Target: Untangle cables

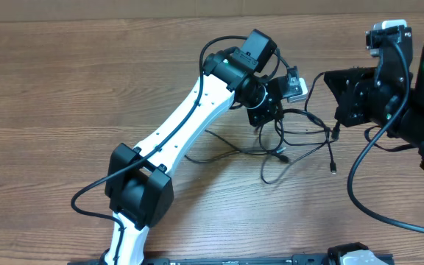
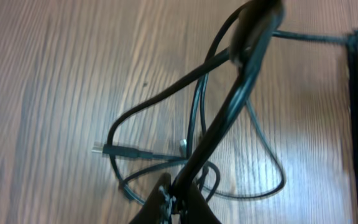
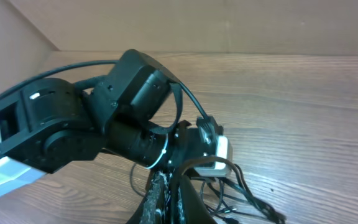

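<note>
desk (image 1: 65,88): carries everything; my left arm reaches across it from the near side, my right arm stands at its right.
cables (image 1: 293,140): a loose heap on the desk, right of centre, between my two arms.
left fingers (image 2: 157,202): over the far-left part of the heap; one strand is pinched between them and rises off the desk.
right fingers (image 3: 157,202): just right of the heap, facing my left wrist.
plug end (image 2: 114,150): flat on the desk at the heap's edge, apart from my left fingers.
second plug end (image 1: 333,169): in the air at the heap's near-right edge.
</note>
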`<state>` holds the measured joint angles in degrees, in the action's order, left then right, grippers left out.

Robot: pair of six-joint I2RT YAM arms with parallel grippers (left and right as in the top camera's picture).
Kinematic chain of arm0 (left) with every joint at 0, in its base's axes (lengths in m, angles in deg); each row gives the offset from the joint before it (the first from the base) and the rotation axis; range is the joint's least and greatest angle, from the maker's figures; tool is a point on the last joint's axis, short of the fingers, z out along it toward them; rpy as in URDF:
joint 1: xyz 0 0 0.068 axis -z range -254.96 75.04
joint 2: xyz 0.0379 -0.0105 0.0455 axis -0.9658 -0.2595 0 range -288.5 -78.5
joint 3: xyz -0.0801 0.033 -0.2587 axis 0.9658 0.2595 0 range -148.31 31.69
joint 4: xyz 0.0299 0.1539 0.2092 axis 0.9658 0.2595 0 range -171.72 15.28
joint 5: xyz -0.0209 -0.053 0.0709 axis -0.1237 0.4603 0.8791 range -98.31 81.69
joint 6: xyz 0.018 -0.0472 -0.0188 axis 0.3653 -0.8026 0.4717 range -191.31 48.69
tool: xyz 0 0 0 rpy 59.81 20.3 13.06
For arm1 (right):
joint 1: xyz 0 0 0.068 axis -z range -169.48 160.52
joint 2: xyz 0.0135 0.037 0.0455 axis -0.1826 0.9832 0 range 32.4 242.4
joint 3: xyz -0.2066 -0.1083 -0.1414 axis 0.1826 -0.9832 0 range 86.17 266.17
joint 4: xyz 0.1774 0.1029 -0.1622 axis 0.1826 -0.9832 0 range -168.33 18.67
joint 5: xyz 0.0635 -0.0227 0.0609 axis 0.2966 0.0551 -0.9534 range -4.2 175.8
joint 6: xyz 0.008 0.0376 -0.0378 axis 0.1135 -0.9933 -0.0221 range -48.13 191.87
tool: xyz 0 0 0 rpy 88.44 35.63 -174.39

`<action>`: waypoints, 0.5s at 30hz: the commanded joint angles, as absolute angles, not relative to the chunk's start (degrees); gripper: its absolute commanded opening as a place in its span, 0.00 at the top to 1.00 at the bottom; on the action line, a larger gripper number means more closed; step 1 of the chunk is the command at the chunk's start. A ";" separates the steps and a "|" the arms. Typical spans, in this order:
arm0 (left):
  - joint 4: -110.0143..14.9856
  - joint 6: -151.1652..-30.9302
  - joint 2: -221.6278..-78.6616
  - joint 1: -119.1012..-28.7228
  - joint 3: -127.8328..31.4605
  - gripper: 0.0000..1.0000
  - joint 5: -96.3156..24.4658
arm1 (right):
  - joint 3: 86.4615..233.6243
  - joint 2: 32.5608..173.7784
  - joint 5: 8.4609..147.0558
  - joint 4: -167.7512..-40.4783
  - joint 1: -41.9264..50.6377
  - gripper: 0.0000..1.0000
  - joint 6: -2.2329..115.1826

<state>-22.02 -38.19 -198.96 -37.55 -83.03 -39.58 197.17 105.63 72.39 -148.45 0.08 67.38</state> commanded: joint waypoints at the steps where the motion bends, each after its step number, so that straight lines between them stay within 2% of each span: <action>1: -21.60 -51.52 -197.26 -39.74 -86.87 0.96 -33.89 | 198.85 104.51 75.41 -148.25 0.67 0.96 67.58; 6: -16.55 -62.03 -189.59 -45.49 -94.63 0.96 -28.17 | 198.85 104.78 75.50 -147.47 1.98 0.96 67.38; 15: -4.03 -68.09 -174.44 -54.67 -99.09 0.96 -17.26 | 198.68 109.91 75.43 -146.00 10.03 0.96 65.96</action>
